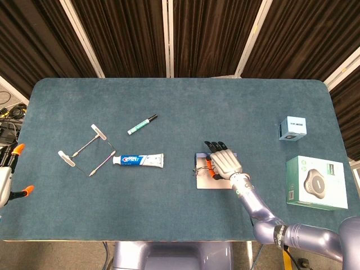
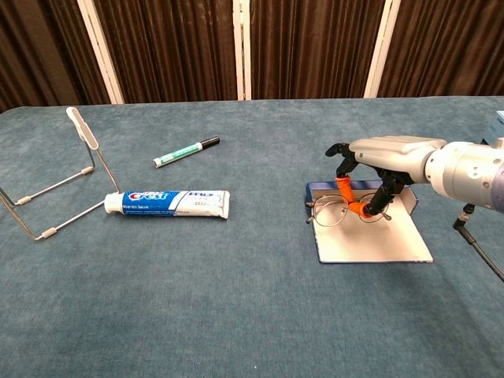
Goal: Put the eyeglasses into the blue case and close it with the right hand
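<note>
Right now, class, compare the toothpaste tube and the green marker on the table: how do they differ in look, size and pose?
The toothpaste tube is white and blue with printed lettering; the marker is green and white with a black cap. The tube is longer and far thicker than the slim marker. The tube lies nearly level across the chest view; the marker lies slanted. Both lie flat on the blue table, untouched by either hand.

On the desk (image 1: pixel 180 101): wire stand (image 1: pixel 84 152) left, toothpaste tube (image 1: pixel 138 160) beside it, marker (image 1: pixel 142 124) behind; eyeglass case (image 2: pixel 366 228) centre-front, two boxes (image 1: pixel 292 128) (image 1: pixel 315 183) at the right edge.
</note>
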Controlling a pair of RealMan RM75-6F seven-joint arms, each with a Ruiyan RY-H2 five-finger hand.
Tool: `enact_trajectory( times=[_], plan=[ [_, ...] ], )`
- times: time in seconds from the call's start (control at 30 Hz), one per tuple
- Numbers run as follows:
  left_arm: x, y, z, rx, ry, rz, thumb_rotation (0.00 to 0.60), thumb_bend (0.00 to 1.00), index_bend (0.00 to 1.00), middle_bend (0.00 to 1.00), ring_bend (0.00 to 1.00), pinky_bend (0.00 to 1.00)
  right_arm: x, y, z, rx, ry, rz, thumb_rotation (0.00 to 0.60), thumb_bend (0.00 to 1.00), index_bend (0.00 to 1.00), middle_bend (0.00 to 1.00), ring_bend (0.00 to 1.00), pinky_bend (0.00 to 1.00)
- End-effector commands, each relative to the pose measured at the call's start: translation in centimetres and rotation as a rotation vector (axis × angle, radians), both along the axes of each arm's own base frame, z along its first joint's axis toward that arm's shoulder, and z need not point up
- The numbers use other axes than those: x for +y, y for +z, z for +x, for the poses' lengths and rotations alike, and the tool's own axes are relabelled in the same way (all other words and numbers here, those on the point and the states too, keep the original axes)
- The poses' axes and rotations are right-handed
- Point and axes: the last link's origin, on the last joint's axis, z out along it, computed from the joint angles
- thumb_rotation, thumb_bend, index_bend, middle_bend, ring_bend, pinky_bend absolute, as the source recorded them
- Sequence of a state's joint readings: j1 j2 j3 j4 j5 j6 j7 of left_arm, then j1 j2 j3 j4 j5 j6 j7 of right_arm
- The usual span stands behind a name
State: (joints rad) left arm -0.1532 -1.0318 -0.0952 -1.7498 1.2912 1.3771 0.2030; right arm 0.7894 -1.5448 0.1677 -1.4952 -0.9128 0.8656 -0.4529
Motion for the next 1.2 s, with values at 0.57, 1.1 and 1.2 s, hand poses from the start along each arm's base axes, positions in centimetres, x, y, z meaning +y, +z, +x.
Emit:
enact_trajectory(
  times=[0.57,1.1,1.2],
  plan=[
    [0.0,0.0,-0.1,-0.007,0.005,-0.009,0.600,0.00,0.00,0.00,0.00,0.00,-1.6,-0.6,-0.2,0.068,0.019,-0.079,0.600,0.32,0.43,0.00,0.00,0.00],
    [0.0,-0.1,0.1,-0.008,0.000,-0.016,0.600,0.00,0.00,0.00,0.00,0.00,-0.7,0.4,0.4,0.027,0.053,-0.086,0.600,0.15,0.10,0.00,0.00,0.00],
    [0.0,-0.1,0.0,-0.008,0.002,-0.016,0.600,0.00,0.00,0.00,0.00,0.00,-0.4,0.5,0.9,0.003,0.065,-0.083,0.600,0.15,0.10,0.00,0.00,0.00]
  ],
)
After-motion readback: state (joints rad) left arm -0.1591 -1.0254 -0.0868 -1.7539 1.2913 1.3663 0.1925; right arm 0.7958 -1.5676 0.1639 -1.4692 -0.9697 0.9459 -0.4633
